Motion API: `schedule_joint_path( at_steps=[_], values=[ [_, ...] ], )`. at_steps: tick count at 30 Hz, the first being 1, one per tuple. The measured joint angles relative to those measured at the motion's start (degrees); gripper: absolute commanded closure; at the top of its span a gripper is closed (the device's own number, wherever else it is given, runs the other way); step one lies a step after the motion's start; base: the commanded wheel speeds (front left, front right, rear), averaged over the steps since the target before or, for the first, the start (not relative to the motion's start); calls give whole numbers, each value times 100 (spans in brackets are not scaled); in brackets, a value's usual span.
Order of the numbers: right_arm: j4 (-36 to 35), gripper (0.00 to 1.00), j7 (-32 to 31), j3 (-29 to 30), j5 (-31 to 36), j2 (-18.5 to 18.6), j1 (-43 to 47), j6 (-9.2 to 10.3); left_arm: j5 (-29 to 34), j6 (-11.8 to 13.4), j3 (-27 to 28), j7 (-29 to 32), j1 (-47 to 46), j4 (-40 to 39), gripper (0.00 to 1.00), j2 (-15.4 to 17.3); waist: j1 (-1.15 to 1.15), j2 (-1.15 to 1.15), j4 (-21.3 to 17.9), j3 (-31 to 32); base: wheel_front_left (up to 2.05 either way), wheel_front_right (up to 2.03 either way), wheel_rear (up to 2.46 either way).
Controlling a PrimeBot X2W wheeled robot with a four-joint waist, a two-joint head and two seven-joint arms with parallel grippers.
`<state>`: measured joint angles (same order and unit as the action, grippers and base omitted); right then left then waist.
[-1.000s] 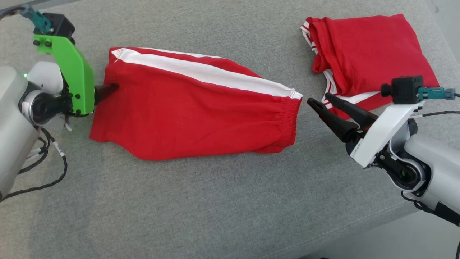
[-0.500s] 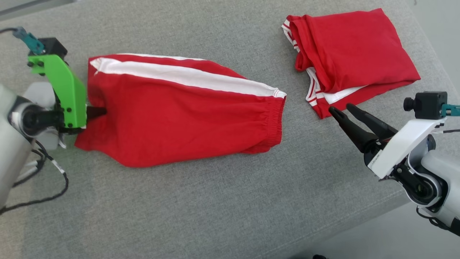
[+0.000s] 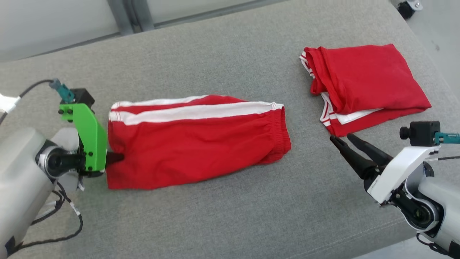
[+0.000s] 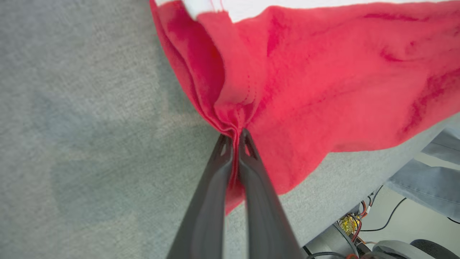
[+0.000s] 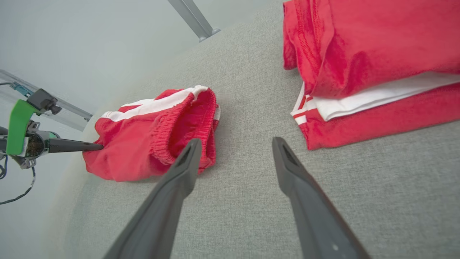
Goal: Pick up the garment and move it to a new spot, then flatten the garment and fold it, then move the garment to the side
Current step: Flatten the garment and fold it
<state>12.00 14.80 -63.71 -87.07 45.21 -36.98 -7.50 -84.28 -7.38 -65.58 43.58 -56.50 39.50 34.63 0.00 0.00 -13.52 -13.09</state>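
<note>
The garment [image 3: 197, 144], red shorts with white side stripes, lies across the middle of the grey surface with its elastic waistband to the right. My left gripper [image 3: 120, 157] is shut on the hem at its left end. The left wrist view shows the red cloth [image 4: 323, 72] bunched into a crease between the closed fingertips of that gripper [image 4: 235, 135]. My right gripper [image 3: 339, 137] stands open and holds nothing, to the right of the waistband [image 5: 187, 122] and just in front of a folded red pile. In the right wrist view its fingers [image 5: 235, 142] are spread over bare fabric.
A second red garment [image 3: 363, 79], folded with white-striped edges, lies at the back right. The grey padded surface [image 3: 230, 216] ends at the lower right, with pale floor beyond. Metal rails [image 3: 129, 14] run behind it. Cables [image 4: 363, 216] hang under its near edge.
My left gripper has shut on the garment's left hem, and that end now looks gathered and narrower. The head camera has shifted. The right gripper stays open, a little back from the folded pile.
</note>
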Motion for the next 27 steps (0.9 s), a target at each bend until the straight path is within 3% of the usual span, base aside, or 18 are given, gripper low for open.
schedule_joint_path(
  at_steps=[10, 11, 12, 13, 16, 20, 23, 27],
  values=[
    [68, 0, 0, -56, -91, 13, 328, 0, -249, 60, -2, -258, 859, -252, 100, 158, 0, 0, 393, 791, 0, 0, 0],
    [66, 0, 0, -54, -99, 22, 354, 0, -246, 96, -1, -361, 928, -253, 60, 162, 0, 0, 433, 848, 0, 0, 0],
    [66, 0, 0, -51, -99, 30, 377, 0, -233, 135, -2, -447, 973, -247, 11, 164, 0, 0, 471, 899, 0, 0, 0],
    [69, 0, 0, -48, -99, 34, 387, 0, -224, 135, -9, -485, 1005, -246, 0, 167, 0, 0, 498, 938, 0, 0, 0],
    [66, 0, 1, -24, -74, 35, 415, 0, -116, 142, -73, -610, 1119, -246, 0, 186, 0, 0, 588, 1061, 0, 0, 0],
    [137, 0, 18, 181, 266, 35, 481, 0, 188, 125, 10, -1205, 1082, -367, 0, 360, 0, 0, 706, 1190, 0, 0, 0],
    [305, 0, 19, 928, 705, -111, 528, 0, 653, 94, 125, -2056, 927, -579, 0, 590, 0, 0, 792, 1259, 0, 0, 0],
    [470, 0, 24, 2290, 1546, -541, 1003, 0, 1046, 445, 558, -3571, 811, -1066, 0, 749, 0, 0, 925, 1308, 0, 0, 0]
  ],
)
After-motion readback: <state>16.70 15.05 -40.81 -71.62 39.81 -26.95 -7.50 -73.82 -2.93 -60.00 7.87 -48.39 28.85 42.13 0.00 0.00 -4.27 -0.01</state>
